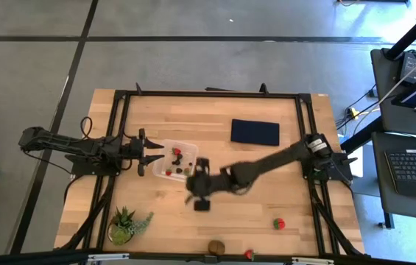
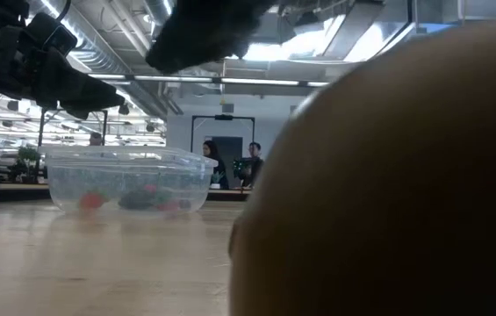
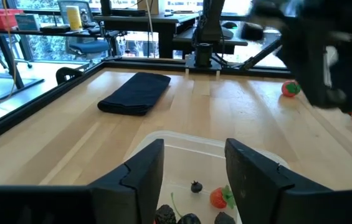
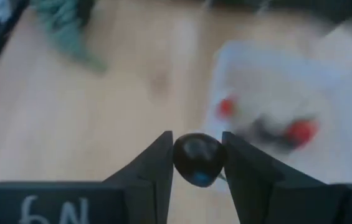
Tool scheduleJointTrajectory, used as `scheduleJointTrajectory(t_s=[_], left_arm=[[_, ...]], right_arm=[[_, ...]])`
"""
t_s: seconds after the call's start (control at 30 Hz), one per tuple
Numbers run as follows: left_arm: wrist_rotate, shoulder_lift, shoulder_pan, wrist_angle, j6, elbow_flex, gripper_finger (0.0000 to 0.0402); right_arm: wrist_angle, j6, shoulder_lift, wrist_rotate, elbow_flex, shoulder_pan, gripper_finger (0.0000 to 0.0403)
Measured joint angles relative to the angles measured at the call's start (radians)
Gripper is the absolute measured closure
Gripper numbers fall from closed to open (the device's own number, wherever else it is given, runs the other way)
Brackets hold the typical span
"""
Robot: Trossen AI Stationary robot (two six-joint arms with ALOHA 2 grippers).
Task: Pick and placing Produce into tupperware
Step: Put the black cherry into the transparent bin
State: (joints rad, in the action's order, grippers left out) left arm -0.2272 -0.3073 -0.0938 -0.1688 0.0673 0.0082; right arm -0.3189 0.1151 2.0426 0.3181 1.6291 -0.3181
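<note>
The clear tupperware (image 1: 172,163) stands left of the table's middle and holds strawberries and dark berries (image 3: 195,186). My left gripper (image 1: 153,154) hovers open at its left rim, fingers (image 3: 144,177) above the wall. My right gripper (image 1: 196,190) hangs in the air just right of the tupperware, shut on a small dark round berry (image 4: 197,160). One strawberry (image 1: 279,223) lies near the right front. A brown kiwi (image 1: 216,246) and another strawberry (image 1: 249,254) lie at the front edge. The kiwi (image 2: 388,184) fills the low view's right side. My right gripper pinches the dark berry by its two opposite sides (image 4: 180,157) between the ends of its two fingers. The fingers slant down toward the table's left side. The berry is lifted clear of the table, with the tupperware (image 4: 281,99) beyond it.
A folded dark blue cloth (image 1: 255,132) lies at the back right of the middle. A spiky green potted plant (image 1: 125,225) stands at the front left. Black frame rails (image 1: 307,125) run along the table's sides. People (image 2: 230,162) stand in the room behind.
</note>
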Motion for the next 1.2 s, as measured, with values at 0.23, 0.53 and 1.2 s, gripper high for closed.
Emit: scheduleJointTrajectory(t_s=[0.23, 0.53, 1.2], left_arm=[[0.000, 0.000, 0.000, 0.002, 0.000, 0.000, 0.0235], [0.000, 0.000, 0.000, 0.003, 0.000, 0.000, 0.0235], [0.000, 0.000, 0.000, 0.004, 0.000, 0.000, 0.0235]], right_arm=[[-0.009, -0.013, 0.000, -0.095, 0.053, 0.166, 0.0276], [0.026, 0.064, 0.048, -0.220, 0.054, 0.281, 0.0276], [0.068, 0.136, 0.209, -0.245, 0.054, 0.298, 0.0267]])
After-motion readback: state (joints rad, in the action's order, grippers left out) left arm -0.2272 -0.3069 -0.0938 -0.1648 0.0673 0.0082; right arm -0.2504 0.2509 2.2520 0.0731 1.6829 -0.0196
